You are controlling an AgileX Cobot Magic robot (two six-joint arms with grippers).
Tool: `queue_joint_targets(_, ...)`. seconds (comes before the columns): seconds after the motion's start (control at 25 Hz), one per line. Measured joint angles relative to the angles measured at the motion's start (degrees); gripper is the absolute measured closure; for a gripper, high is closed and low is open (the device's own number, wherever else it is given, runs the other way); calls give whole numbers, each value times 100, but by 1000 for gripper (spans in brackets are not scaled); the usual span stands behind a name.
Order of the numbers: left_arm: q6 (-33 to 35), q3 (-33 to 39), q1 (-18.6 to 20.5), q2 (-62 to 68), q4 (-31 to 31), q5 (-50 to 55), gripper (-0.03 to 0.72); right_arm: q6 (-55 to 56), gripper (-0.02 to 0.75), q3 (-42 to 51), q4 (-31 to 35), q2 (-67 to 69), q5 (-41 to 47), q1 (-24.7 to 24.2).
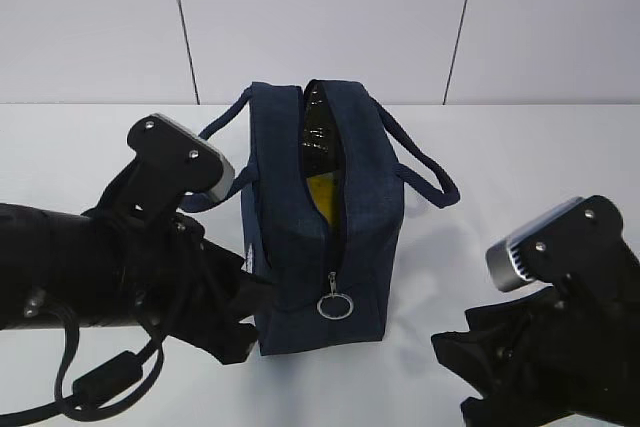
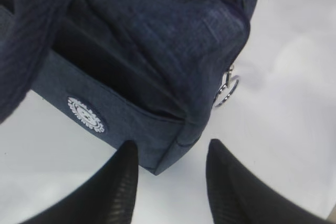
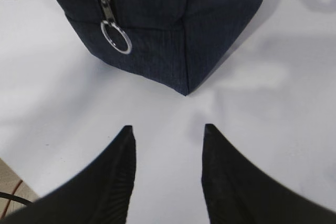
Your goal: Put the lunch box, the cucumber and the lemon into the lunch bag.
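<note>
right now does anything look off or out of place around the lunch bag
Nothing stands out. The lunch bag stands upright on the white table, zipper open along the top, with something dark green and something yellow showing in the gap. Its ring pull hangs at the near end. Both end effectors sit open on either side, holding nothing.

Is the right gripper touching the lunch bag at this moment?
Apart. In the right wrist view, bare white table shows between the right gripper fingertips and the lunch bag's near bottom corner.
</note>
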Motion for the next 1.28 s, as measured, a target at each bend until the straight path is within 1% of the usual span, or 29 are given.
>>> queue_joint_targets(0.36, 0, 0, 0, 94, -19, -110, 375, 306, 436, -750, 14, 1068, -60, 0)
queue_joint_targets(0.6, 0, 0, 0, 196, -19, -121, 375, 396, 436, -1233, 14, 1776, 335, 0)
queue_joint_targets(0.72, 0, 0, 0, 196, -19, -133, 375, 396, 435, -1420, 65, 2012, 393, 0)
queue_joint_targets(0.92, 0, 0, 0, 196, -24, -133, 375, 396, 423, -1473, 246, 2083, 393, 0)
queue_joint_targets(1.08, 0, 0, 0, 196, -33, -133, 376, 406, 427, -1473, 269, 2129, 393, 0)
queue_joint_targets(1.16, 0, 0, 0, 196, -33, -133, 376, 394, 444, -1473, 257, 2129, 379, 37)
queue_joint_targets(1.28, 0, 0, 0, 196, -33, -133, 376, 362, 478, -1473, 3, 2129, 111, 262)
